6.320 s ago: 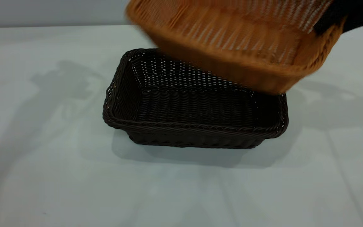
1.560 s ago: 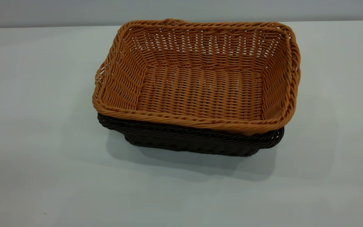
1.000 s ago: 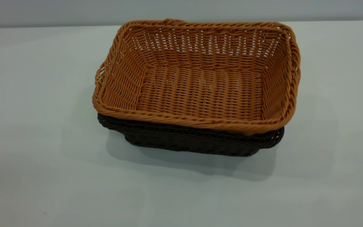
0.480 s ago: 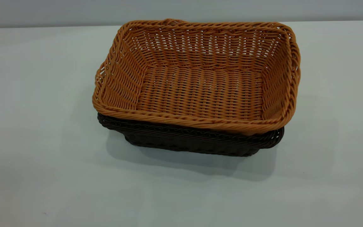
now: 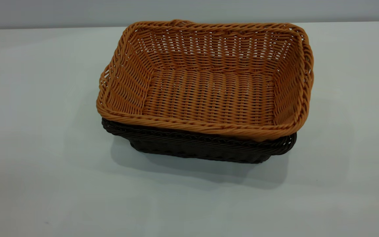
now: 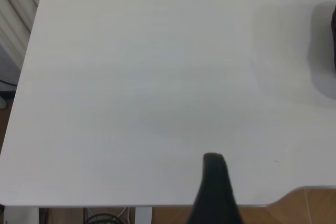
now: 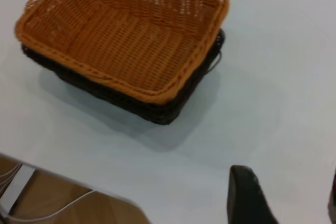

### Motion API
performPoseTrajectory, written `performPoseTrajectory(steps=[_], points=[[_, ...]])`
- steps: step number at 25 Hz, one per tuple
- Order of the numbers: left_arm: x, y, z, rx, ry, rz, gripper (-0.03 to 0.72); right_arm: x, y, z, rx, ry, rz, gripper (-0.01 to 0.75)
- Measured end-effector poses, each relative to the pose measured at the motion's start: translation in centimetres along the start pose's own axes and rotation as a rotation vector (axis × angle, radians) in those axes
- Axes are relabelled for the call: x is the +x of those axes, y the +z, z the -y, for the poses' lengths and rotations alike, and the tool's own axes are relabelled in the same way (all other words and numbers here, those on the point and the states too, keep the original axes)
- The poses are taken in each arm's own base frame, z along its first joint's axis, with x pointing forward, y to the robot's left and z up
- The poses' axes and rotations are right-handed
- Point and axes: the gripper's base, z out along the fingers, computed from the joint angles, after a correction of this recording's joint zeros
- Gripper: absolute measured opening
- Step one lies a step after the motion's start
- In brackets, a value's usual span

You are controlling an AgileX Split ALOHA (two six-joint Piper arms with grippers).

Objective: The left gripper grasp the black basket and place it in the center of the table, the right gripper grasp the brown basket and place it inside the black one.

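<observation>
Exterior view: the brown basket (image 5: 209, 95) sits nested in the black basket (image 5: 196, 148) on the worktop (image 5: 38, 148). Left gripper (image 6: 214, 182) and right gripper (image 7: 283, 198) hang apart over the worktop; fingers' spread: left cannot tell, right open, though how far cannot tell.

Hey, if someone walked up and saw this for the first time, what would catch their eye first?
The bright brown basket in the middle of the table, nested inside the black basket, whose dark rim peeks out beneath it. Around them the table is pale and plain, and both grippers are pulled back to its edges.
</observation>
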Motion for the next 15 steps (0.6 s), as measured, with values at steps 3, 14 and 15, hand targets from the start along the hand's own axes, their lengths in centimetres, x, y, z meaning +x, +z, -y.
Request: performPoseTrajectory(steps=[3, 14, 15], points=[[0.0, 0.0, 0.0, 0.0, 0.0, 0.0, 0.509, 0.0, 0.1, 0.1, 0.072, 0.033, -0.004, 0.274], [0.0, 0.0, 0.0, 0.0, 0.0, 0.0, 0.509, 0.3, -0.1, 1.8, 0.309, 0.251, -0.013, 0.239], [0.0, 0.0, 0.0, 0.0, 0.0, 0.0, 0.509, 0.3, -0.1, 1.9, 0.317, 0.261, -0.011, 0.239]])
